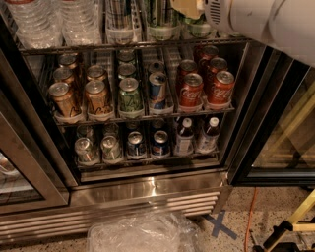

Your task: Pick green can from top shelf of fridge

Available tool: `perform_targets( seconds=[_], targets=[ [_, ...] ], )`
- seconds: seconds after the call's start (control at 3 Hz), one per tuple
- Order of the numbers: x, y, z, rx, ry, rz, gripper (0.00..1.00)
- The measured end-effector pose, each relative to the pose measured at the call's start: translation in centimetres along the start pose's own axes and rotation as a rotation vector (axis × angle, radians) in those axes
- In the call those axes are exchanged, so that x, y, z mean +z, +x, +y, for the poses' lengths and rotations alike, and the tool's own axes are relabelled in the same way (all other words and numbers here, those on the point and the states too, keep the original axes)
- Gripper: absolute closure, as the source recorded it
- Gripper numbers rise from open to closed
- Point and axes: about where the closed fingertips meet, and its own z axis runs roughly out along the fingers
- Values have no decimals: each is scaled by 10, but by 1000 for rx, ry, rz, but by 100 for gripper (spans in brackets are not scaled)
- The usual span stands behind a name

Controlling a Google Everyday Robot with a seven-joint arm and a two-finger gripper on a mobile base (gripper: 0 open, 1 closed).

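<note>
The gripper sits at the top edge of the view, at the end of a bulky white arm that comes in from the upper right. Only its pale yellowish tip shows, pushed in at the height of the top shelf. Whether it is released or clenched cannot be told, as most of it is cut off by the edge of the view.

The green can stands on the top shelf, right of centre, directly under that yellowish tip. Only its lower part shows, seated in a white lane tray, and contact between the two cannot be made out. To its left on the same shelf stand other tall cans, and further left clear water bottles.

On the shelf below are rows of gold-brown cans, a mottled green can, a blue can and red cola cans. The lowest shelf holds short silver and blue cans and two small capped bottles on the right.

The fridge has a dark interior and a slotted steel grille along its base. A glass door stands on the right. On the speckled floor in front lie a crumpled clear plastic sheet, a blue tape cross and an orange cable.
</note>
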Motion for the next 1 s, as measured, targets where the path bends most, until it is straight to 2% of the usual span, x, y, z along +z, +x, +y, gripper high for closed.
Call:
perform_targets(
  seconds=[1.0],
  targets=[
    [-32,53,59,-24,-232,146,100]
  ],
)
